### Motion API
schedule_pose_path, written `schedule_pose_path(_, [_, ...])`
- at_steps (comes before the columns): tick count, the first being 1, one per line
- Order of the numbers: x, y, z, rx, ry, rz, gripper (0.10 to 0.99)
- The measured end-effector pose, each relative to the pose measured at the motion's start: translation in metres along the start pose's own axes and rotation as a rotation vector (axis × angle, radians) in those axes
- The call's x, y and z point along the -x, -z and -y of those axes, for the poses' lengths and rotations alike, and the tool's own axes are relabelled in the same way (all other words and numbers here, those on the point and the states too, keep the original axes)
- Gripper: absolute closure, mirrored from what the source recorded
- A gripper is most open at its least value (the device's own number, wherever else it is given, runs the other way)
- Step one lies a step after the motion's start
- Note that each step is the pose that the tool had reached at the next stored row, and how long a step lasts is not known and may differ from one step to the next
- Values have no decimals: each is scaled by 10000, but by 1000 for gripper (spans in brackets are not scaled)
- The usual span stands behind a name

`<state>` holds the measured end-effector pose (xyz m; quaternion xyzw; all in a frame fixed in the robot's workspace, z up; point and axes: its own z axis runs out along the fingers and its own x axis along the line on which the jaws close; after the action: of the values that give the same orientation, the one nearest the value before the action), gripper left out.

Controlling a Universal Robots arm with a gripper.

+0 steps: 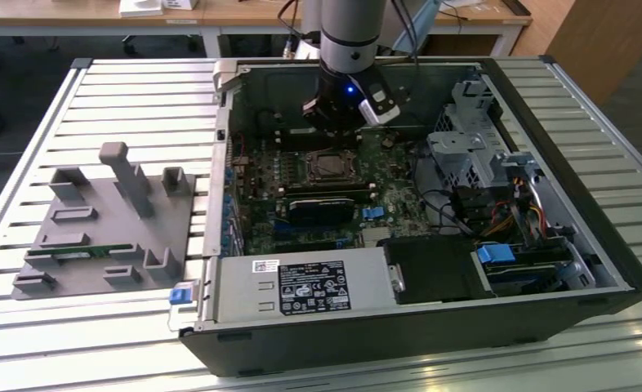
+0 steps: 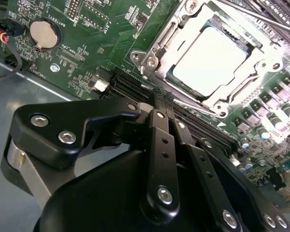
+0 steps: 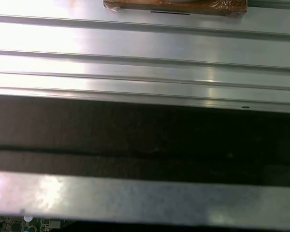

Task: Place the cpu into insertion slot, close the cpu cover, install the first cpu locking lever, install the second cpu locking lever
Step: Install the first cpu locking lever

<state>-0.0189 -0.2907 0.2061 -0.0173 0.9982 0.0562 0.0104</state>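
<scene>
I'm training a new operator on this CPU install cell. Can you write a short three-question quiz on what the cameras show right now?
1. True or false: the cpu already sits in the insertion slot.
2. In the second wrist view, the cpu cover is: A) closed around the chip, B) lying outside the computer case.
3. What round silver part sits on the motherboard away from the socket?

Key: 1 true. 2 A. 3 the coin cell battery.

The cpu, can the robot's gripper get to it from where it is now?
Probably yes. The cpu lies in the insertion slot with the cpu cover around it, its top bare. The gripper sits close beside the socket, and nothing stands between them in the second wrist view.
</scene>
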Motion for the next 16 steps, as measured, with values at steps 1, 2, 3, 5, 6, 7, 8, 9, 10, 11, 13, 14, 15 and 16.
schedule_pose_path(1, [0,-8,1,-2,-1,0,980])
schedule_pose_path(2, [0,-15,2,-5,-1,0,980])
schedule_pose_path(3, [0,-21,2,-8,-1,0,980])
schedule_pose_path(5, [0,-30,4,-11,0,-1,980])
schedule_pose_path(6, [0,-34,4,-12,0,0,980])
schedule_pose_path(7, [0,-38,4,-14,0,-1,980])
schedule_pose_path(8, [0,-42,5,-18,0,-1,980])
schedule_pose_path(9, [0,-46,5,-24,0,-1,980])
schedule_pose_path(10, [1,-49,6,-28,0,-1,980])
schedule_pose_path(11, [1,-53,6,-32,-1,-2,980])
schedule_pose_path(13, [1,-62,7,-34,0,-2,980])
schedule_pose_path(14, [1,-63,8,-35,0,-3,980])
schedule_pose_path(15, [1,-63,8,-35,0,-3,980])
schedule_pose_path(16, [1,-63,8,-36,0,-3,980])
